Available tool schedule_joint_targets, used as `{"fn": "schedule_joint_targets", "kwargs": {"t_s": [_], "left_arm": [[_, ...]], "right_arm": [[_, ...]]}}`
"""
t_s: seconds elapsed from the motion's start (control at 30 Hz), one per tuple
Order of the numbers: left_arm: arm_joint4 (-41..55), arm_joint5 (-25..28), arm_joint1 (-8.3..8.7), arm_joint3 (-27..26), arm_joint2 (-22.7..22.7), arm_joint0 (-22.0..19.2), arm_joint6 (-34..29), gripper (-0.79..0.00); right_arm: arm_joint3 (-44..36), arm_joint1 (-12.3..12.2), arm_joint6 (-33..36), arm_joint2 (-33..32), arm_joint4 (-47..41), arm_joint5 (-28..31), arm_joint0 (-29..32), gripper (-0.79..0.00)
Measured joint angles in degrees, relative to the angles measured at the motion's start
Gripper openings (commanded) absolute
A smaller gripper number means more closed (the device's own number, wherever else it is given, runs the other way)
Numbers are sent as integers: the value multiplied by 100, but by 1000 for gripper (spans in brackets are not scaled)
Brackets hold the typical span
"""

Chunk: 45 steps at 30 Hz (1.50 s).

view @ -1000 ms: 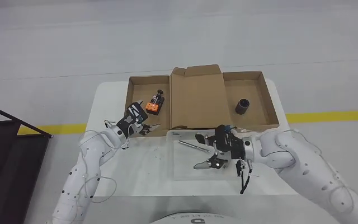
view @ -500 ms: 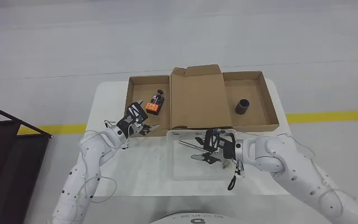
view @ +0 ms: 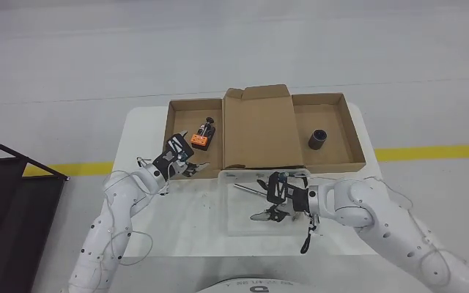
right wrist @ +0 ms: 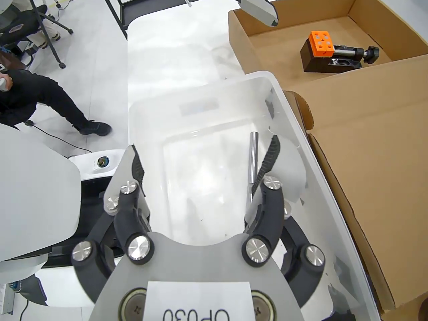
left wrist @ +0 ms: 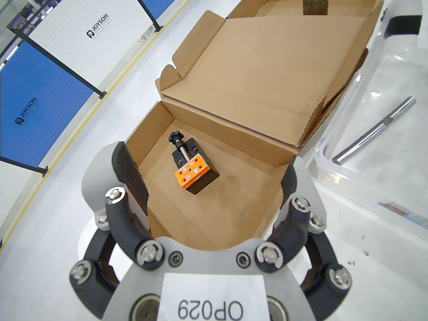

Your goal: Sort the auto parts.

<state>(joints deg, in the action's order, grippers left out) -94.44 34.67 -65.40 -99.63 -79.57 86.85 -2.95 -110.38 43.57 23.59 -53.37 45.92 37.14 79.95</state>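
Observation:
A slim metal rod (view: 251, 190) (right wrist: 253, 155) (left wrist: 374, 130) lies in the clear plastic bin (view: 224, 209) (right wrist: 200, 92). My right gripper (view: 265, 204) (right wrist: 204, 153) hangs open over the bin, one finger (right wrist: 267, 160) right beside the rod, nothing held. An orange-and-black clamp part (view: 202, 136) (left wrist: 191, 170) (right wrist: 329, 53) sits in the cardboard box's left compartment. A black cylinder (view: 318, 138) (left wrist: 315, 0) stands in the right compartment. My left gripper (view: 187, 168) (left wrist: 207, 178) is open and empty at the left compartment's near edge.
The cardboard box (view: 260, 132) has a folded flap covering its middle, just behind the bin. A black rack (view: 22, 198) stands off the table's left side. Bare white tabletop (view: 187, 220) lies left of the bin.
My right gripper shifted left across the bin and closer to the rod, turning as it went. The left arm has stayed still.

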Motion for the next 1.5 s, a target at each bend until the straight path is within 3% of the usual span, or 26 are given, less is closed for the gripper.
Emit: {"fn": "schedule_joint_targets", "kwargs": {"t_s": [0.23, 0.53, 0.93, 1.13, 1.33, 1.5], "left_arm": [[0, 0, 0, 0, 0, 0, 0, 0], [0, 0, 0, 0, 0, 0, 0, 0], [0, 0, 0, 0, 0, 0, 0, 0], [0, 0, 0, 0, 0, 0, 0, 0], [0, 0, 0, 0, 0, 0, 0, 0], [0, 0, 0, 0, 0, 0, 0, 0]], "right_arm": [[-110, -25, 18, -228, 286, -400, 139, 0], [-692, -320, 149, -1392, 79, 477, 881, 0], [-756, -326, 248, -1408, 63, 572, 860, 0], [-847, -312, 1046, -1294, 276, 308, 682, -3], [-871, -271, 1471, -1138, 555, -179, 637, -299], [-849, -267, 1852, -1095, 949, -552, 736, -283]]}}
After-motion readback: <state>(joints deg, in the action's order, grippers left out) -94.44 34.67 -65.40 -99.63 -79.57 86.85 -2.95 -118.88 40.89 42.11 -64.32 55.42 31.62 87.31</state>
